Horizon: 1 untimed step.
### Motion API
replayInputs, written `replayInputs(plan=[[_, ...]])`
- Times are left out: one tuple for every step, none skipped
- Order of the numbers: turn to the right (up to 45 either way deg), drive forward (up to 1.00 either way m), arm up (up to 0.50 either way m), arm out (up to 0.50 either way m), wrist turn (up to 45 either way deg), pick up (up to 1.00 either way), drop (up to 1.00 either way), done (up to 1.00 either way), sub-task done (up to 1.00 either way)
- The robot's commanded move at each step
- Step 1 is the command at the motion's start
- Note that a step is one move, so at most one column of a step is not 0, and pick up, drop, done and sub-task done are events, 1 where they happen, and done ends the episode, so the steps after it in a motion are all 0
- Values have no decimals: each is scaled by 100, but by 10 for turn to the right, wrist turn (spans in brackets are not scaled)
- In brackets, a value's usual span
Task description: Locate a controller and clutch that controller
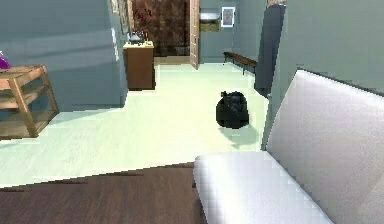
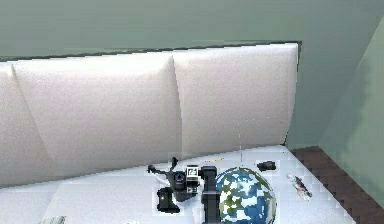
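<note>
We are seeing our arm [image 2: 211, 205] reaching over the white sofa seat [image 2: 100, 195], beside a blue-and-green globe [image 2: 245, 195]. A small dark thing [image 2: 167, 203] is lying on the seat to the right of the arm, just beyond the globe. We cannot tell whether the gripper is holding anything. Farther off, a black bag [image 1: 232, 110] is sitting on the floor.

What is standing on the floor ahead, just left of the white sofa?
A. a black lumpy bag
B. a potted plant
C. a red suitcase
A: in the forward view a black lumpy bag sits on the pale floor, close to the left of the white sofa.
</note>
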Motion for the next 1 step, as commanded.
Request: replayInputs(plan=[[0, 0, -30, 0, 0, 0, 0, 0, 0]])
